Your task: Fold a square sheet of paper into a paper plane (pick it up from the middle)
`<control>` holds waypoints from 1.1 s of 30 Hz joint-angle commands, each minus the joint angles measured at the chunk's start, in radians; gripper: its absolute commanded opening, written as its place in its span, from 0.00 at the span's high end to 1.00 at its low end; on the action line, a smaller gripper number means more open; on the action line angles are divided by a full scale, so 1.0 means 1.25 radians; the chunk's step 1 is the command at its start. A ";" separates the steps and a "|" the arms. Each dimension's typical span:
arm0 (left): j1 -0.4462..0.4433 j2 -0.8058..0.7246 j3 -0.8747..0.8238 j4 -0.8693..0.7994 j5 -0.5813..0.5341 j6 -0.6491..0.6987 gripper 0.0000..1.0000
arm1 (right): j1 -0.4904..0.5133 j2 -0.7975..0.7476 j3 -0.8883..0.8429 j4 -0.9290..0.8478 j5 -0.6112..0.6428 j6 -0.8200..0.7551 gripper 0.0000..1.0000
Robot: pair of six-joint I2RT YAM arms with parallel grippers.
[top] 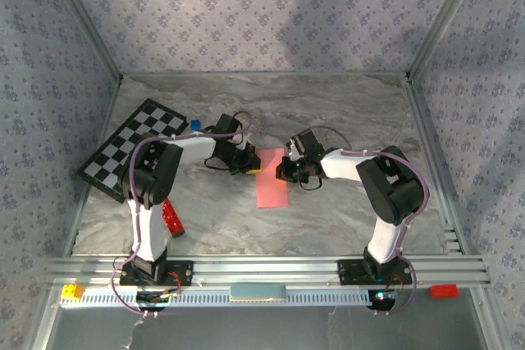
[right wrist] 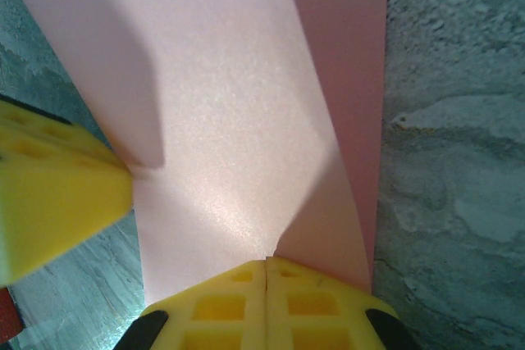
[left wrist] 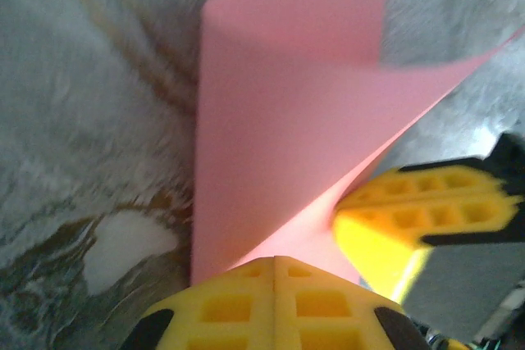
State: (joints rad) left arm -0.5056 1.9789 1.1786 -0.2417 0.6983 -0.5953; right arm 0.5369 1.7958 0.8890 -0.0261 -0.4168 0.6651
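Pinching the thin salmon-pink square sheet of paper (top: 271, 179) from 2 sides: left claw (left wrist: 275, 261) & right claw (right wrist: 267, 266) are both squeezed tight on it, mid grey marble table (top: 344, 219). Paper's bent over, not pressed flat. If 1 claw tugs harder, it could rip, slip out or crease crooked = wonky plane.

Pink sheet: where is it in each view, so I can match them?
Top external: pink sheet at mid-table.
Left wrist: pink sheet curled upward, centre frame.
Right wrist: pink sheet across top and centre.
Shared landmark: grey marbled tabletop beside it.
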 commanded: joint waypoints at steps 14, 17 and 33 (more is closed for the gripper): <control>0.006 0.071 0.010 -0.002 -0.059 -0.030 1.00 | 0.008 0.051 -0.023 -0.146 0.084 -0.002 1.00; 0.007 0.057 0.018 -0.001 -0.053 -0.045 1.00 | 0.008 0.050 -0.022 -0.148 0.085 0.000 1.00; 0.013 0.103 0.100 -0.044 -0.059 -0.005 1.00 | 0.011 0.042 -0.026 -0.146 0.089 0.002 1.00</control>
State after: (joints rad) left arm -0.4950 2.0632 1.3018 -0.2623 0.6514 -0.6289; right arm 0.5423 1.7981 0.9020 -0.0486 -0.4080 0.6651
